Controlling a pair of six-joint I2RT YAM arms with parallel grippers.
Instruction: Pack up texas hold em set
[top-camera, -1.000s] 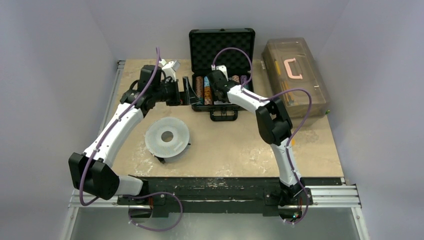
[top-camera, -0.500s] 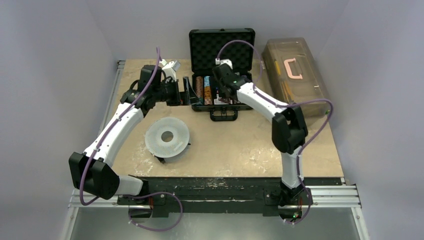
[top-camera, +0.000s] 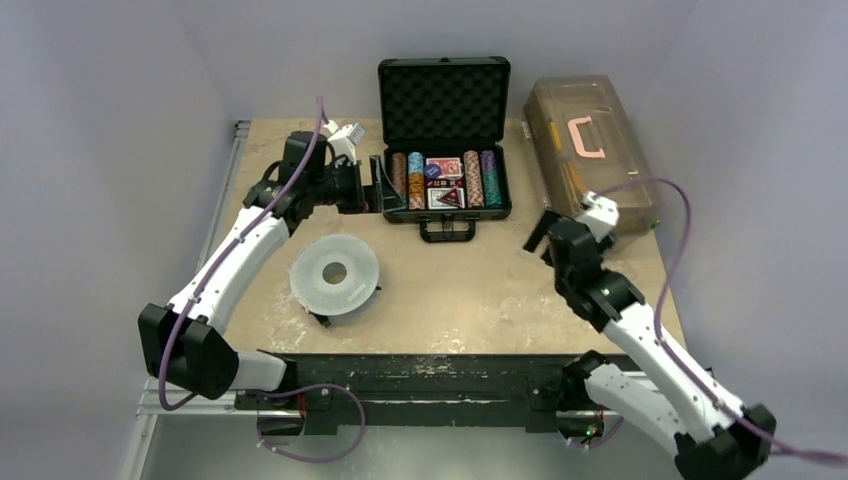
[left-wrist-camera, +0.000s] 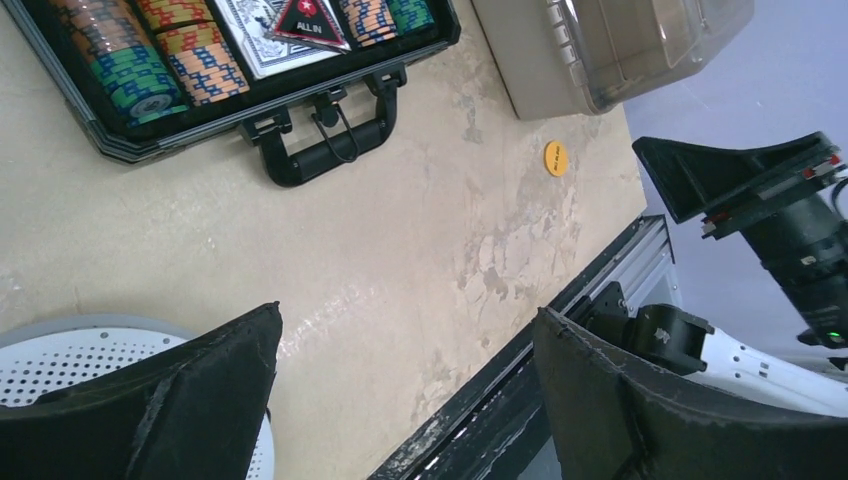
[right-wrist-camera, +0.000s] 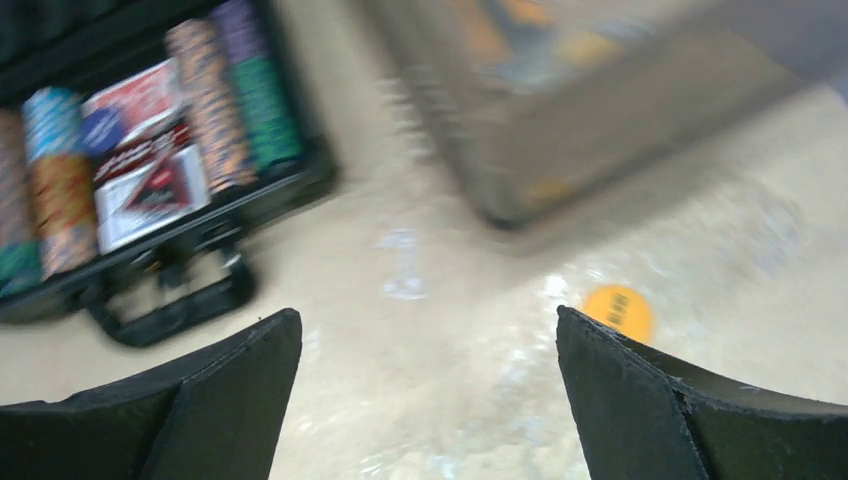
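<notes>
Two pincers spread and empty in the top view: the open briefcase (top-camera: 443, 95) sits just right of the left gripper (top-camera: 381, 185) and well left of the right gripper (top-camera: 541, 232). Left wrist view: left gripper (left-wrist-camera: 405, 318) wide apart, briefcase (left-wrist-camera: 330, 152) ahead-left, orange button (left-wrist-camera: 556, 157) ahead-right. Right wrist view, blurred: right gripper (right-wrist-camera: 428, 322) wide apart, briefcase (right-wrist-camera: 175, 305) ahead-left, orange button (right-wrist-camera: 618, 310) just beyond the right finger.

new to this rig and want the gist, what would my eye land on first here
The open black briefcase at the far middle of the table, with rows of coloured poker chips flanking the card decks. Then the grey-white disc by the left arm and the translucent toolbox at the right. A small orange button lies loose on the table near the toolbox.
</notes>
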